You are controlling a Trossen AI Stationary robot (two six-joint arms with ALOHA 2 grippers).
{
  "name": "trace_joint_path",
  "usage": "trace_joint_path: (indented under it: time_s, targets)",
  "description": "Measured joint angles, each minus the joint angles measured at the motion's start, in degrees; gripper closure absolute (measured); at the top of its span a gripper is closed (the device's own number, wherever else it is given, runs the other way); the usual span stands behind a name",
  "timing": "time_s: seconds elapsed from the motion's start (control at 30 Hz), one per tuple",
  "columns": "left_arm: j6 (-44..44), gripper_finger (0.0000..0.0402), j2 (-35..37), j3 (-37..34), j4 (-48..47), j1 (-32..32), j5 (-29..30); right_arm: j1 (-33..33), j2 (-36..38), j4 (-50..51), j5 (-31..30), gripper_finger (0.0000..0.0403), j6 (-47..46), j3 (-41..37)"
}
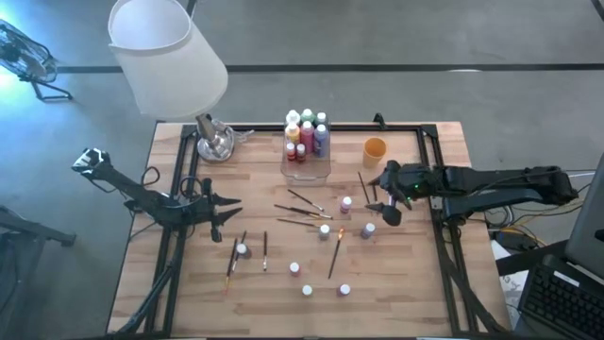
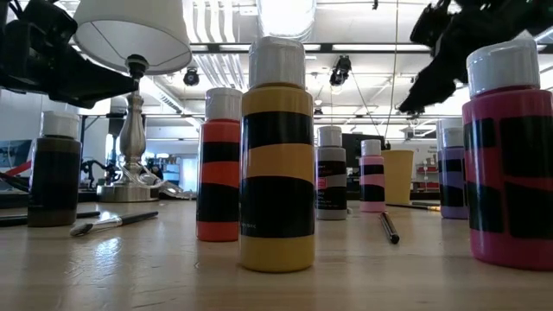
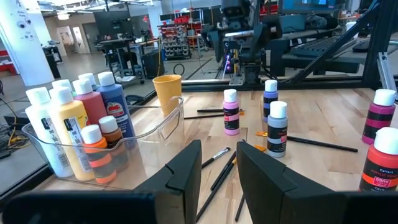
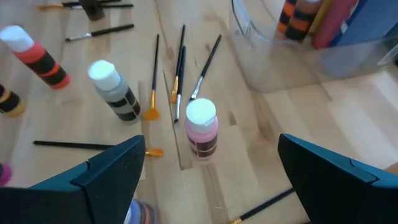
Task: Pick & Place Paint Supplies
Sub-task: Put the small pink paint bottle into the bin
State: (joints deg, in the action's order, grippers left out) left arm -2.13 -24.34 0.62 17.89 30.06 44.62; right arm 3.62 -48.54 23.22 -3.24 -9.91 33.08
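Paint supplies, loose lot: small white-capped paint bottles standing upright across the middle and near part of the wooden surface (image 1: 189, 283), among them a pink bottle (image 1: 346, 204), a grey bottle (image 1: 368, 229), a yellow bottle (image 2: 276, 155) and an orange-red bottle (image 2: 219, 168). Thin dark-handled paintbrushes (image 1: 300, 210) lie flat between them, several bunched near the centre, others single toward the left.

Stored lot: a group of bottles already upright inside the clear plastic box (image 1: 307, 168) at the far middle of the surface. Small orange cup (image 1: 375, 149) just right of the box.

Right gripper (image 4: 211, 165): poised above the pink bottle (image 4: 201, 127), fingers (image 4: 109, 171) spread wide to either side of it, holding nothing.

Left gripper (image 1: 230, 202): at the left of the surface, pointed toward the centre, fingers (image 3: 180, 177) partly apart with a narrow gap, empty; brushes lie ahead of it.

Also present: table lamp (image 1: 168, 57) with white shade and silver base at the far left corner.
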Motion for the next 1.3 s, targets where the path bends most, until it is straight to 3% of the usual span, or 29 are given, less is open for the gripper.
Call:
trace_joint_path:
  time_s: [0.2, 0.7, 1.0, 1.3]
  targets:
    - [0.00, 0.0293, 0.00, 0.00, 0.00, 0.00, 0.00, 0.02, -3.93, -4.20, -2.96, 0.0039, -1.09, -1.26]
    - [-0.02, 0.0293, -0.02, 0.00, 0.00, 0.01, 0.00, 0.00, -18.48, -15.49, -2.91, 0.0041, -1.71, -1.25]
    - [-0.02, 0.0293, -0.02, 0.00, 0.01, 0.00, 0.01, 0.00, -24.13, -19.76, -2.78, 0.0081, -1.69, -1.20]
    - [-0.02, 0.0293, -0.02, 0.00, 0.00, 0.00, 0.00, 0.00, -24.53, -21.97, -2.74, 0.0129, -1.90, -1.18]
